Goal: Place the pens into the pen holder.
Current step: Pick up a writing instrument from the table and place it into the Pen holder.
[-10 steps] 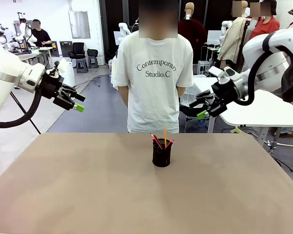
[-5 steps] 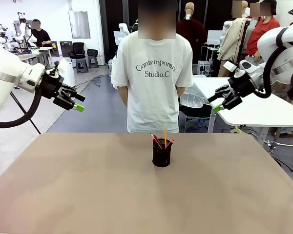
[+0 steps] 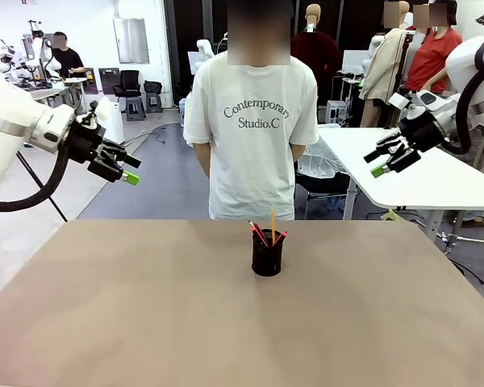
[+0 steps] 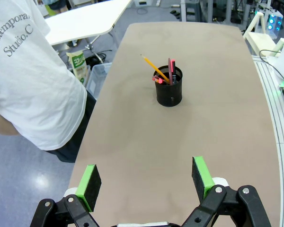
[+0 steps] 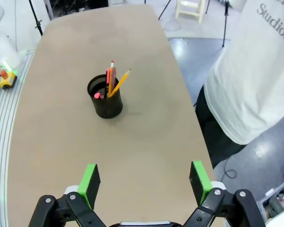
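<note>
The black mesh pen holder [image 3: 267,253] stands upright on the brown table [image 3: 145,306], near its far middle. Several pens [image 3: 270,228] stick out of the holder, among them an orange-yellow pencil, a dark red-brown pen and a black pen with a red tip. The left wrist view shows the pen holder [image 4: 169,86] with the pens [image 4: 161,74] ahead, and the right wrist view shows the holder [image 5: 105,97] and pens [image 5: 113,81] too. My left gripper [image 3: 123,168] hangs open high at the left, off the table. My right gripper [image 3: 389,160] is open high at the right, holding nothing.
A person in a white T-shirt [image 3: 256,121] stands at the table's far edge, right behind the holder, hands behind the back. A white table [image 3: 419,173] stands at the right behind my right gripper. Brown tabletop surrounds the holder on all sides.
My right arm has drawn back up and to the right, away from the table's middle. The left arm, the holder and the pens have not moved.
</note>
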You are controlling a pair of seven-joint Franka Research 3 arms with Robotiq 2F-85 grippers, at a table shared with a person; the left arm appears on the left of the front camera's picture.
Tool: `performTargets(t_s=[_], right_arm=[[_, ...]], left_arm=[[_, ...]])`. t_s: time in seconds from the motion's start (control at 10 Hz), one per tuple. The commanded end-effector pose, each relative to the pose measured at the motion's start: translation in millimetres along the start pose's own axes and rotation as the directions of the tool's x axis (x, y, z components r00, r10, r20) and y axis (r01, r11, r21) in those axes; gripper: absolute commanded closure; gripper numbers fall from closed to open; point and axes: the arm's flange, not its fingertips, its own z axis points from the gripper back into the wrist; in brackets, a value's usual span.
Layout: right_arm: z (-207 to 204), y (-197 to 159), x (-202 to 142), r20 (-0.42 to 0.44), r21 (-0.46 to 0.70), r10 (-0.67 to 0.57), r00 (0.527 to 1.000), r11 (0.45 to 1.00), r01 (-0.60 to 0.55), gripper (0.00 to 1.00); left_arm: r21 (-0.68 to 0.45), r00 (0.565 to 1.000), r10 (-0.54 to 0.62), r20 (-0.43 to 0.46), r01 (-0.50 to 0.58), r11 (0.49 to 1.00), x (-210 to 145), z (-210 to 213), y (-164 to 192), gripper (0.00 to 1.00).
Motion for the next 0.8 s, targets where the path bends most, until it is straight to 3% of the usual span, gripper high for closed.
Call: performTargets(t_s=[0.0,0.7], right_arm=[[-6.2,-4.2,1.3,-0.016,0.034,-0.022,1.0,0.999,0.022,0.0],[0.0,0.0,0.0,0.0,0.0,0.0,1.0,1.0,0.0,0.0]], left_arm=[[-0.001,1.0,-0.005,0.001,0.005,1.0,-1.1,1.9,-0.3,0.0],[-0.001,1.0,-0.005,0.001,0.005,1.0,-1.1,1.9,-0.3,0.0]])
